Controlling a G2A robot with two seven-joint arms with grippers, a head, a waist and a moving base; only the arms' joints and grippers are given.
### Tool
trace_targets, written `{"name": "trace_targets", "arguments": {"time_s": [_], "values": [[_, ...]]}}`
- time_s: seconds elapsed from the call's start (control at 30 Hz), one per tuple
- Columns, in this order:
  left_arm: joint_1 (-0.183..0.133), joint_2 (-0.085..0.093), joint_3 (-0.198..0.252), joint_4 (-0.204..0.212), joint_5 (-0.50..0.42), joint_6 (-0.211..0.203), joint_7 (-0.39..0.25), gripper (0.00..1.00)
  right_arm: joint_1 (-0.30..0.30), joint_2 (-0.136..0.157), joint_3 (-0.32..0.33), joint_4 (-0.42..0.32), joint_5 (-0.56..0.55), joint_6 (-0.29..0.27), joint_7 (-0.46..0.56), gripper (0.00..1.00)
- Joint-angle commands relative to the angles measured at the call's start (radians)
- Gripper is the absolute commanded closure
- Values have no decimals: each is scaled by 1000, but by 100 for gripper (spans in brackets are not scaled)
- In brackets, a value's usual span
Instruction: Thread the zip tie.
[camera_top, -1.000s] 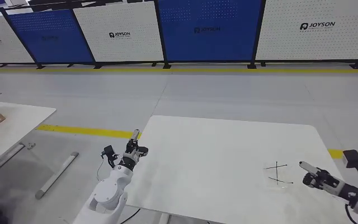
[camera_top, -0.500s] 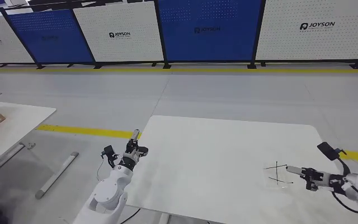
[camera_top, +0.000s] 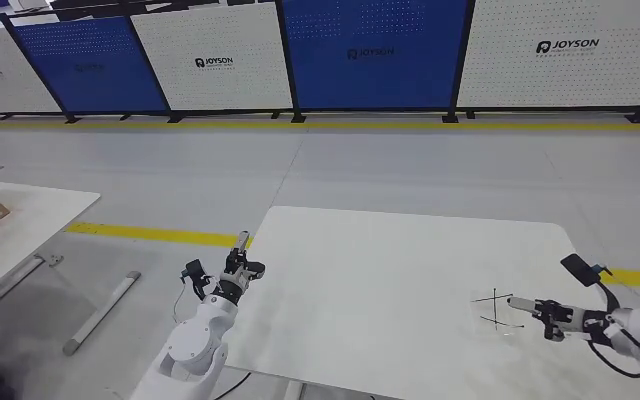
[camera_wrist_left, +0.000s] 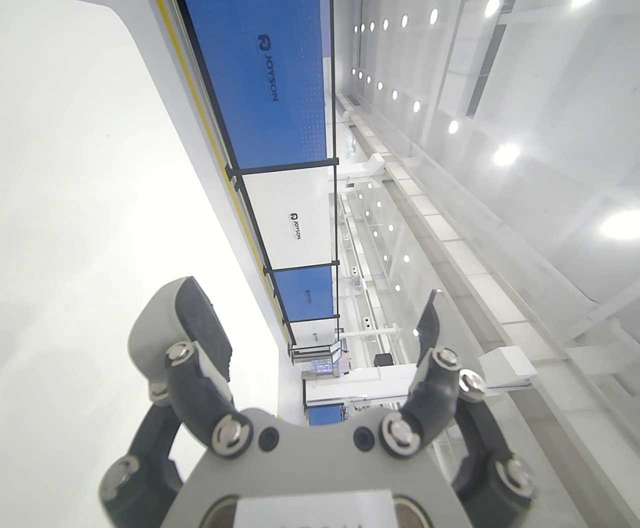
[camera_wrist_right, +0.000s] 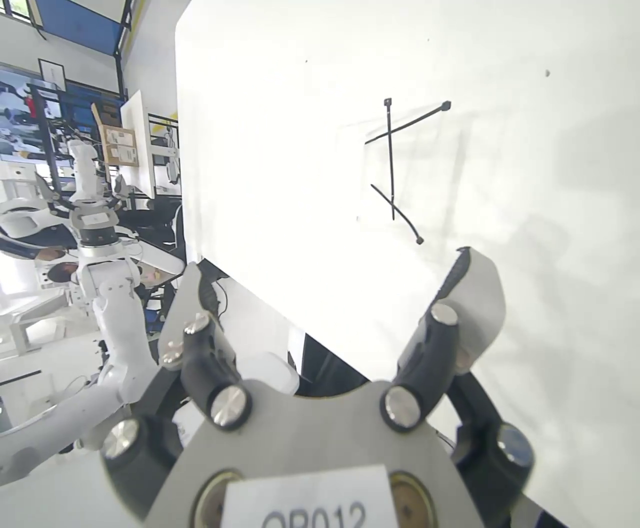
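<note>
Three thin black zip ties (camera_wrist_right: 391, 160) lie crossed over one another on the white table (camera_top: 400, 270), near its right front part; in the top view the zip ties (camera_top: 497, 309) are small dark lines. My right gripper (camera_wrist_right: 332, 272) is open and empty, hovering just short of them over the table's right part. In the top view the right gripper (camera_top: 520, 301) sits immediately right of the ties. My left gripper (camera_wrist_left: 312, 300) is open and empty, pointing level beside the table's left edge, where the left gripper (camera_top: 240, 242) stands far from the ties.
The table (camera_wrist_right: 280, 125) is bare apart from the ties. A second white table (camera_top: 40, 215) stands at the far left, with a yellow floor line (camera_top: 150, 234) between them. Blue and white partition panels (camera_top: 375, 55) line the back.
My right arm has lowered its gripper a little and turned it, still beside the zip ties. The left arm has not moved.
</note>
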Motion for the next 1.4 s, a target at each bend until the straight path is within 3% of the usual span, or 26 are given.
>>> {"name": "trace_targets", "arguments": {"time_s": [0.0,0.1,0.13,0.17,0.23,0.3,0.37,0.47,0.6,1.0,1.1,1.17,1.27,1.37], "values": [[0,0,0,0,0,0,0,0,0,0,0,0,0,0,0,0],[0,0,0,0,0,0,0,0,0,0,0,0,0,0,0,0],[0,0,0,0,0,0,0,0,-2,2,-15,-16,-5,-26,0,0],[0,0,0,0,0,0,0,0,-3,15,-43,-22,-30,-68,0,0],[0,0,0,0,0,0,0,0,7,38,-70,-23,-35,-73,0,0],[0,0,0,0,0,0,0,0,23,71,-133,-23,-56,-52,0,0],[0,0,0,0,0,0,0,0,68,104,-196,-8,-14,17,0,0],[0,0,0,0,0,0,0,0,129,147,-277,12,-20,66,0,0],[0,0,0,0,0,0,0,0,225,189,-415,80,11,84,0,0],[0,0,0,0,0,0,0,0,225,189,-415,80,11,84,0,0],[0,0,0,0,0,0,0,0,235,190,-413,129,16,64,0,0],[0,0,0,0,0,0,0,0,248,190,-440,143,6,63,0,0],[0,0,0,0,0,0,0,0,313,191,-532,193,40,78,0,0],[0,0,0,0,0,0,0,0,321,191,-539,199,46,76,0,0]]}}
